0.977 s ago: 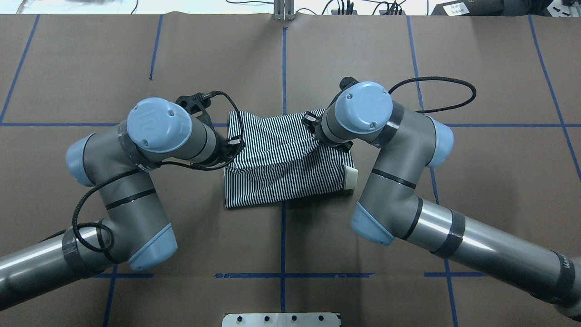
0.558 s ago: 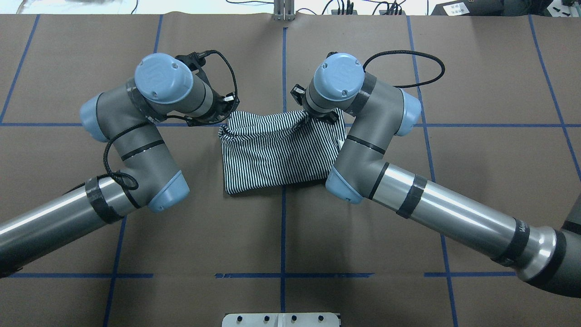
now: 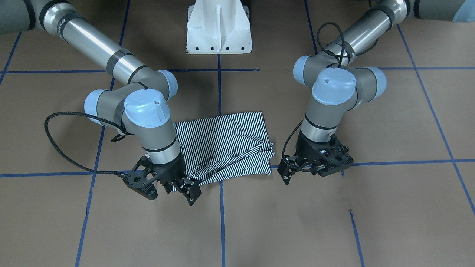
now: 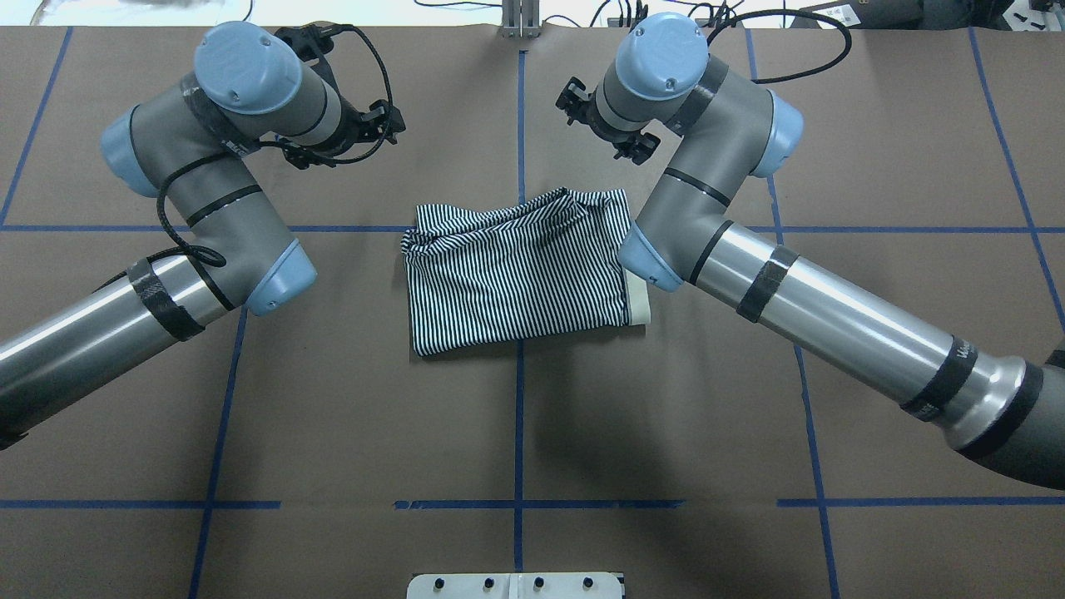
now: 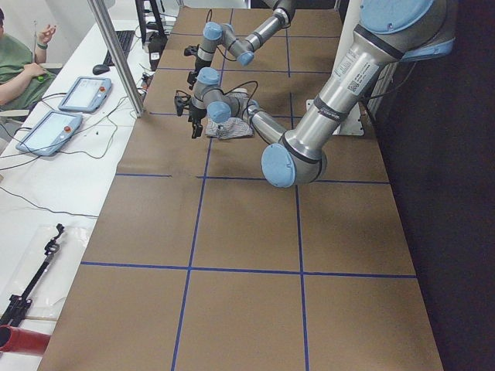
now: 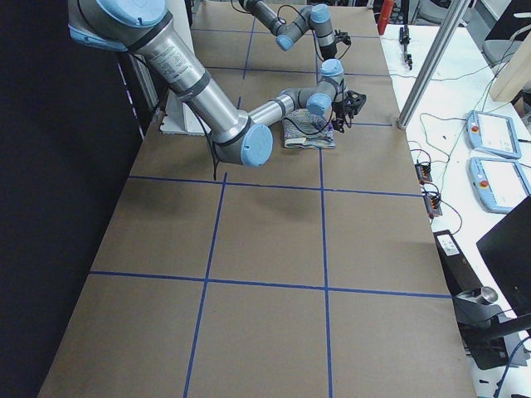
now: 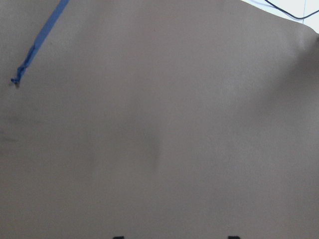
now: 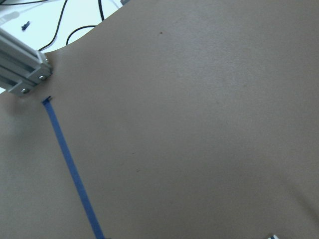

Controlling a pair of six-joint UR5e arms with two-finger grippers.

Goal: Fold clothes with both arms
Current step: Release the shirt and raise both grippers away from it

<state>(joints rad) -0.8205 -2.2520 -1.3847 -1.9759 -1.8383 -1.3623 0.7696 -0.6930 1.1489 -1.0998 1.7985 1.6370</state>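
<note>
Front-facing view: the striped polo shirt [image 3: 226, 144] lies folded into a rumpled rectangle near the middle of the bench [image 3: 389, 222]. The right gripper [image 3: 184, 189] hangs just off the corner nearest the operators' edge. Its fingers are spread with nothing between them, and I can't tell whether it touches the cloth. The left gripper [image 3: 302, 171] hovers beside the shirt's other end, clear of it, jaws apart and empty too. The white pedestal base [image 3: 219, 26] stands at the robot's edge.

Overhead: the shirt [image 4: 516, 274] straddles the centre blue tape line [image 4: 519, 433], with the cream collar [image 4: 639, 306] peeking out at its right end. Both wrists sit beyond it, toward the far edge. The right arm's elbow [image 4: 645, 254] overhangs the collar end. There's wide bare paper on the robot's side.

Left side view: the shirt [image 5: 230, 129] is small and far up the bench. A metal post [image 5: 116, 54], tablets [image 5: 85, 93] and a seated person [image 5: 15, 69] are off the operators' edge.

Right side view: same bundle [image 6: 309, 131].

Wrist cameras: mostly brown paper and blue tape.
</note>
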